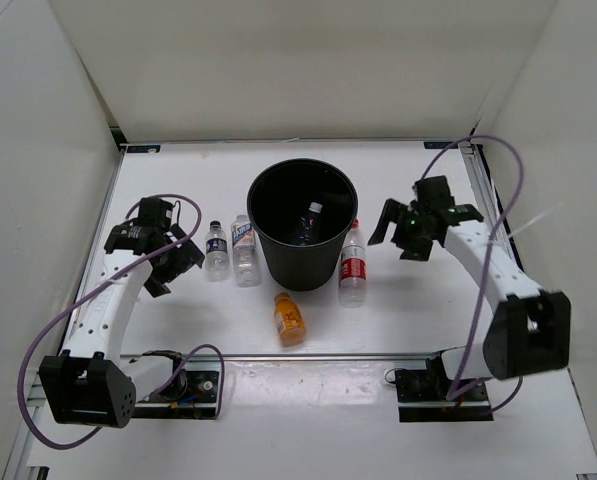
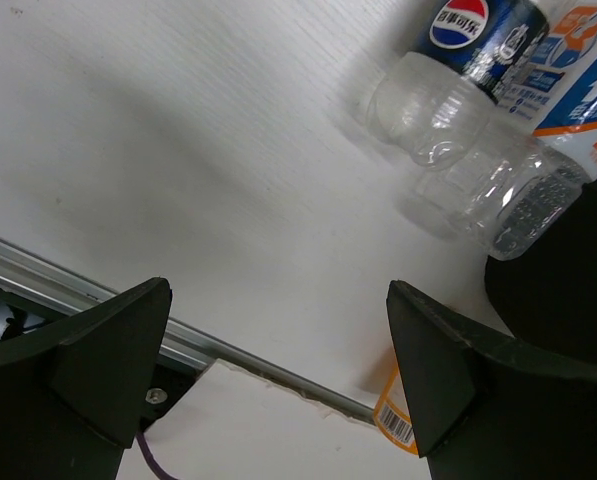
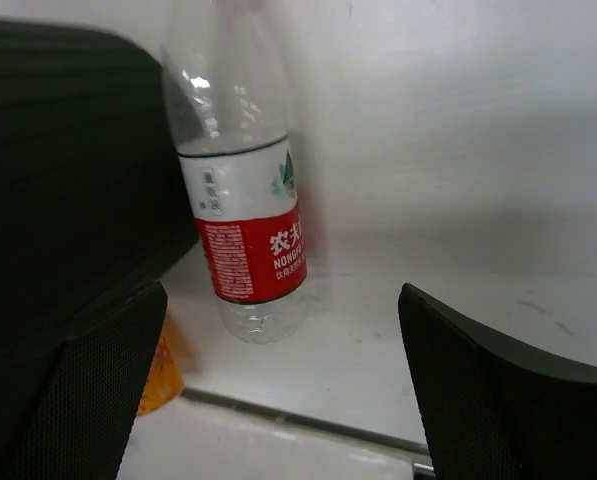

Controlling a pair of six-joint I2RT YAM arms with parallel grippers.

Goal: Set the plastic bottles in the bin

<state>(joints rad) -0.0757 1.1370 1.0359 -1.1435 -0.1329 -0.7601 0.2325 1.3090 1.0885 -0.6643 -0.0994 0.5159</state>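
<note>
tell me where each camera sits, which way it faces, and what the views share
Top external: above and behind the arms, looking down on the table; both arms, left gripper and right gripper show.
Left wrist: on the left arm, facing the dark label bottle and blue-white label bottle; its open fingers frame the bottom.
Right wrist: on the right arm, facing the red label bottle beside the bin; its open fingers show.
Shared: both wrist views catch the bin and the orange bottle.

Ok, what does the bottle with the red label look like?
The red-label bottle is clear plastic and looks empty, with a white-and-red label bearing white writing. It lies on the white table, cap end toward the far edge, close against the right side of the black bin. Nothing holds it.
</note>
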